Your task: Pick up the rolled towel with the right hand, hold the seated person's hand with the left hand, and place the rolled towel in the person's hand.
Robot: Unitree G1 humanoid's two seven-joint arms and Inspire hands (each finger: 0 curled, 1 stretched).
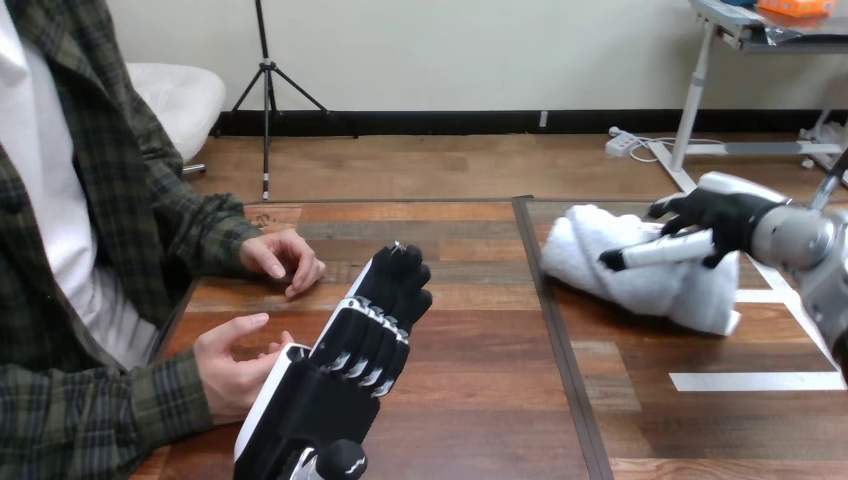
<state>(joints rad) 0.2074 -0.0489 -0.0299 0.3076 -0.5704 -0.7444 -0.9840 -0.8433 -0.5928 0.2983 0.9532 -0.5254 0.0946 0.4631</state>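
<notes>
Head view. Person's hands, two, at the left of the surface: person's far hand resting on the wood; person's near hand just beside the robot's left hand, contact hidden behind it. Left hand, one: fingers loosely bent, grasping nothing visible. Rolled towel, one, white, lying right of centre. Right hand, one, on the towel, fingers extended across it, not clenched; forearm cut off at the right edge.
</notes>
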